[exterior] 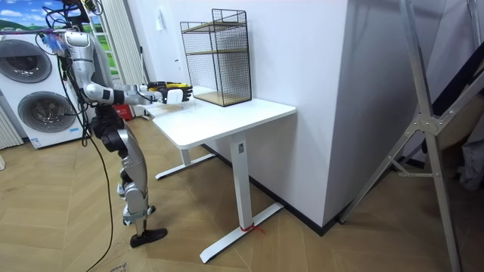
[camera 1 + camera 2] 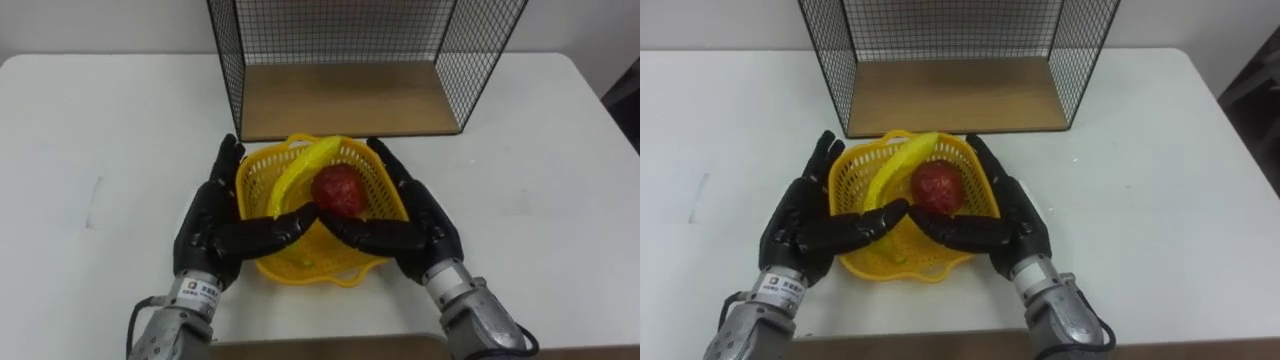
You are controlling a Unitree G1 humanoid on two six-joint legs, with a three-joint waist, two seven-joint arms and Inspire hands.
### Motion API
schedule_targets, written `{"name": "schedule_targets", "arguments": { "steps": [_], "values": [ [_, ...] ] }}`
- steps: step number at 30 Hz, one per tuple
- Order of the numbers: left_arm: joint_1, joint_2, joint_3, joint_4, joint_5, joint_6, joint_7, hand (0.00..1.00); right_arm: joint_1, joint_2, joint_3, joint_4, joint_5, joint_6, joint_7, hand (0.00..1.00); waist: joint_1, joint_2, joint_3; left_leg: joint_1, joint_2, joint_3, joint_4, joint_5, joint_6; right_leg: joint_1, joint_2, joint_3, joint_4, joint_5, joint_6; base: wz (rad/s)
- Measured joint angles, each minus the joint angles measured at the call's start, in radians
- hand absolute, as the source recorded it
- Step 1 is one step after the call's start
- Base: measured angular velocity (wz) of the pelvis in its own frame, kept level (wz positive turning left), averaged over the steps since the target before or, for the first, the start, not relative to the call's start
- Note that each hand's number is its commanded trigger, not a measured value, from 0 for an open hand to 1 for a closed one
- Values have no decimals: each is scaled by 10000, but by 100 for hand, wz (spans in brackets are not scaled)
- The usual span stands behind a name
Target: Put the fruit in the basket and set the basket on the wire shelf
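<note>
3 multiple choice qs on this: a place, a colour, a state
1. Where is the basket relative to the wire shelf? A inside it; B in front of it; C behind it.
2. What colour is the round fruit in the basket? A green; B orange; C red.
3. How do the left hand and right hand meet the basket? A fingers straight along its sides; B as fists; C from underneath.
Answers: B, it sits before the shelf's open front; C, it is red beside the banana; A, both hands flank it, fingers straight.
</note>
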State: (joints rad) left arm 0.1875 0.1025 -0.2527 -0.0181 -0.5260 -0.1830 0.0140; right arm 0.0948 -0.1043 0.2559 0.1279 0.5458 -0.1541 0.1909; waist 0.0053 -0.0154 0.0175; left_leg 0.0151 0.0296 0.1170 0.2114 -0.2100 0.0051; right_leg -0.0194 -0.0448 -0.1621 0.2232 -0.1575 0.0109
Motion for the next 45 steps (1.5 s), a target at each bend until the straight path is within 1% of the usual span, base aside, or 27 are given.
{"name": "schedule_targets", "arguments": {
  "steps": [1, 3, 4, 6, 10, 12, 14, 20, 26, 27, 32, 38, 42, 45],
  "values": [
    [-44, 0, -13, 0, 10, -7, 58, 0, 1, 7, 17, 0, 5, 0, -30, 0, 1, 2, 0, 17, 1, 37, 0, 0, 0, 0, 1, 29, 0, 2, 2, -17],
    [-79, -3, -64, 0, 90, -37, 324, 0, 7, 75, 78, -12, 6, 0, -119, 0, -2, 40, -11, 183, 11, 218, -30, -1, 1, 60, 23, 233, -6, 8, 11, -23],
    [-86, -5, -88, 0, 97, -44, 383, 0, 6, 99, 76, -18, 4, 0, -151, 0, -17, 54, -14, 234, 10, 237, -63, -1, 1, 81, 23, 247, -4, 8, 11, -17],
    [-204, -13, -215, 0, 99, -78, 575, 0, 7, 133, 77, -188, 0, 0, -388, 0, -16, 124, -11, 350, 23, 361, -128, -1, 1, 104, 45, 360, -3, 13, 13, -15],
    [-383, -16, -267, 0, 99, -135, 676, 0, 10, 159, 77, -522, -14, 0, -660, 0, -29, 254, 0, 471, 77, 495, -198, -6, -8, 118, 115, 510, 1, 62, -9, -13],
    [-474, -61, -284, -2, 99, -141, 700, 0, 14, 159, 71, -724, -16, 0, -824, 0, -51, 311, -13, 511, 105, 521, -230, -11, -18, 118, 149, 546, 11, 76, -32, -6],
    [-502, -129, -286, -4, 99, -172, 706, 0, 14, 159, 70, -792, -15, 0, -910, 0, -70, 325, -22, 535, 118, 537, -230, -8, -29, 121, 167, 569, 24, 85, -46, -5],
    [-563, -152, -291, -4, 105, -195, 711, 0, 10, 161, 71, -879, -46, 0, -1011, 0, -41, 295, -13, 646, 118, 751, -258, -9, -34, 72, 183, 792, 142, 85, -45, -11],
    [-836, -152, -288, -8, 167, -289, 711, 0, -77, 163, 56, -1058, -53, -7, -1159, 0, -35, 258, -12, 651, 116, 759, -239, -9, -34, 69, 185, 794, 151, 85, -45, 0],
    [-852, -152, -288, -12, 168, -362, 711, 0, -108, 168, 59, -1059, -52, -9, -1161, 0, -39, 256, -13, 653, 116, 761, -236, -8, -34, 69, 184, 795, 151, 85, -45, 0],
    [-866, -154, -286, -17, 166, -482, 715, 0, -212, 169, 63, -1109, -44, -12, -1171, 0, -47, 220, -23, 653, 117, 765, -221, -8, -34, 76, 182, 793, 148, 82, -41, 0],
    [-1165, -160, -319, -18, 166, -687, 916, 0, -227, 171, 70, -1413, -52, -67, -1182, 0, -255, 173, -25, 762, 124, 757, -143, -9, -34, 229, 175, 793, 151, 73, -29, 0],
    [-1233, -172, -323, -17, 177, -690, 917, 0, -236, 171, 67, -1413, -47, -116, -1182, 0, -348, 138, -5, 925, 137, 776, -162, -28, -51, 376, 195, 823, 151, 64, -25, 0],
    [-1231, -182, -321, -17, 176, -690, 922, 0, -237, 172, 64, -1414, -59, -124, -1181, 0, -320, 109, 1, 972, 161, 836, -140, -44, -64, 386, 217, 859, 192, 61, -32, -5]
  ]
}}
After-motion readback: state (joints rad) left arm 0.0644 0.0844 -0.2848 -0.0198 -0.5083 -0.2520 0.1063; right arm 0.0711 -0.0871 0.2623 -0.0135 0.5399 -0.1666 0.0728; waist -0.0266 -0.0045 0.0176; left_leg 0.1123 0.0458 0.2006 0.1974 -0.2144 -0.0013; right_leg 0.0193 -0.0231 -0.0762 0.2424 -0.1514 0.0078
